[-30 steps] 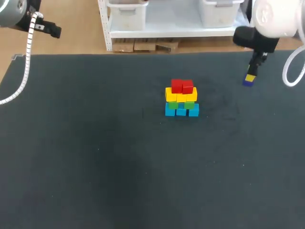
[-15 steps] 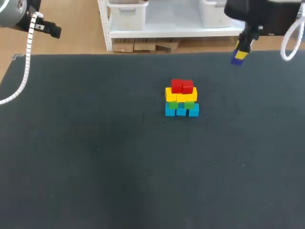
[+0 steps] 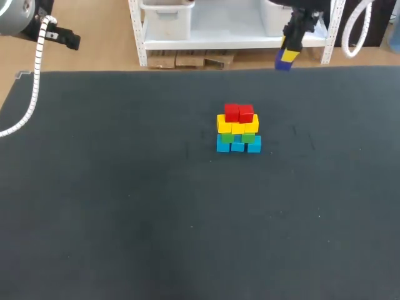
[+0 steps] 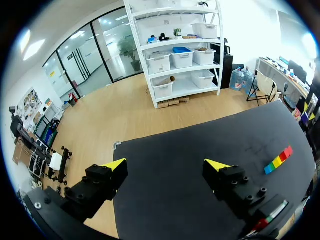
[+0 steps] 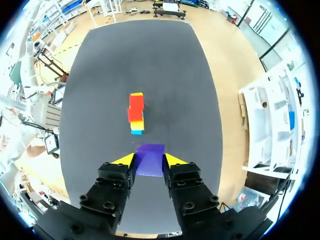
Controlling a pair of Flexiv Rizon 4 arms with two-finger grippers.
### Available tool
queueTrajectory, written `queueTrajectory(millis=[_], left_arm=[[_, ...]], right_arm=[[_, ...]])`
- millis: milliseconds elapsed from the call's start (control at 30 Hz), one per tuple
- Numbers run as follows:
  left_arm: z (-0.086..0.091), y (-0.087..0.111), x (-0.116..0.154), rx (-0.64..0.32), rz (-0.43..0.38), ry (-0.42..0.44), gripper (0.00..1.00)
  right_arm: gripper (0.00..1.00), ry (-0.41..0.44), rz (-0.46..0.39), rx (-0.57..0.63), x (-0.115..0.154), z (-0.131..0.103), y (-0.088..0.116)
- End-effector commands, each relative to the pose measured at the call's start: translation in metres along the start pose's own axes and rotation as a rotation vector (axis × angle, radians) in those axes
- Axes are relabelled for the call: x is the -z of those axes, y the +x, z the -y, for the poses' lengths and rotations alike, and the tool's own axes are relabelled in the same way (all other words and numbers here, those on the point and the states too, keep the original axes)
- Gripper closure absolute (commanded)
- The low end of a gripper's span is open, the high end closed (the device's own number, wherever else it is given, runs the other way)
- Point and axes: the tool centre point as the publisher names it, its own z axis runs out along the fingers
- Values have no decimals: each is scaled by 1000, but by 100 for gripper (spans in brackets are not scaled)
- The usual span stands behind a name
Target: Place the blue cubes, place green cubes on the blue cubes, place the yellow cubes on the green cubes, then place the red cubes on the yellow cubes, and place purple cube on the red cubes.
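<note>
Right tool (image 5: pixel 149 160) pinches the purple cube (image 3: pixel 286 61), left tool (image 4: pixel 166 164) gapes empty, and green cubes (image 3: pixel 249 137) seem half hidden under yellow cubes (image 3: pixel 237 127).

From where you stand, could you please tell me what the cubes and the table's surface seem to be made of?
The stacked cubes and the purple cube in the right gripper look like painted wood or hard plastic: flat faces, crisp edges, even solid colour, little gloss; which one I cannot tell. The table seems covered in dark matte cloth or felt: no reflections.
</note>
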Motion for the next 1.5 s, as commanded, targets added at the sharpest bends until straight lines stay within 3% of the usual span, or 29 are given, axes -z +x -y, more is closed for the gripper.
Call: queueTrajectory(millis=[33,433,1000,1500], left_arm=[[-1,0,0,0,1,3,0],[-1,0,0,0,1,3,0],[-1,0,0,0,1,3,0],[-1,0,0,0,1,3,0]], right_arm=[[100,-9,0,8,0,-13,-11],[100,-96,-51,46,-26,-37,-36],[100,-207,-56,63,-56,-36,-62],[100,-301,-60,63,-76,-22,-65]])
